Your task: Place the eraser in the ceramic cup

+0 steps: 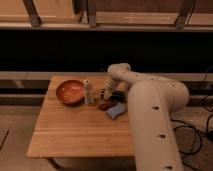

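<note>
My gripper [107, 93] is low over the far middle of the wooden table [75, 130], just right of the slim pale bottle [88, 92]. My white arm [150, 105] reaches in from the right and bends down to it. The black eraser does not show apart from the dark gripper, so I cannot tell whether it is held. The ceramic cup is not visible; the gripper and wrist cover the spot beside the bottle.
An orange-brown bowl [70, 92] stands left of the bottle. A flat reddish-brown object [105, 105] and a light-blue spongy pad [116, 111] lie just in front of the gripper. A dark ledge runs behind the table. Cables [197, 135] hang at the right.
</note>
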Controlling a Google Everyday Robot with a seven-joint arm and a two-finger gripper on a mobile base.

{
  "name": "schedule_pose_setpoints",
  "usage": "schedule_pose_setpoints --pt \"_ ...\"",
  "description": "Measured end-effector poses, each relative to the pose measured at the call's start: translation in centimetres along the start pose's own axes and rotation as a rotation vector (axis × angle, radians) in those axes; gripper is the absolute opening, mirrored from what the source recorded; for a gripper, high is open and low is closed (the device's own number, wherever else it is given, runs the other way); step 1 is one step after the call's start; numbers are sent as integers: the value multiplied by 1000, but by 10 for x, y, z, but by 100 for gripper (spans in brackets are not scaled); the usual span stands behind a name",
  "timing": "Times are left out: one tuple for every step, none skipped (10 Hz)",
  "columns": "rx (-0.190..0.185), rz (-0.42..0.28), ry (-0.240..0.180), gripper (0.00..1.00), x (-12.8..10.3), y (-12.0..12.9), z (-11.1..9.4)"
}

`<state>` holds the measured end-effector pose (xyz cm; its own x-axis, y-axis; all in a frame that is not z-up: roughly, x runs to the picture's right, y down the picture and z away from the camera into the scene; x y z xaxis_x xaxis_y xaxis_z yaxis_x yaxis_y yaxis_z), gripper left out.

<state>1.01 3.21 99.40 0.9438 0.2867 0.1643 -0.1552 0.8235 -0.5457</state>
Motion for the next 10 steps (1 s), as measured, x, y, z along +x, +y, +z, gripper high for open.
schedule_pose_setpoints --pt "2 1 -4 26 1 -1 -1" --pt "3 3 -5 18 1 -2 -2" --pt "8 3 -8 8 1 -3 -4" --pt "26 1 -19 1 -2 -10 -10" --pt "47 -8 -35 0 -8 -18 -19" --pt "72 -21 -52 0 -16 -27 -29" --pt "120 -55 -95 0 -39 -44 -50" --pt "156 -89 -141 0 -64 -55 -66" --pt "187 -121 -190 0 -87 -63 -81" --pt "232 -153 -253 0 -110 -74 -104"
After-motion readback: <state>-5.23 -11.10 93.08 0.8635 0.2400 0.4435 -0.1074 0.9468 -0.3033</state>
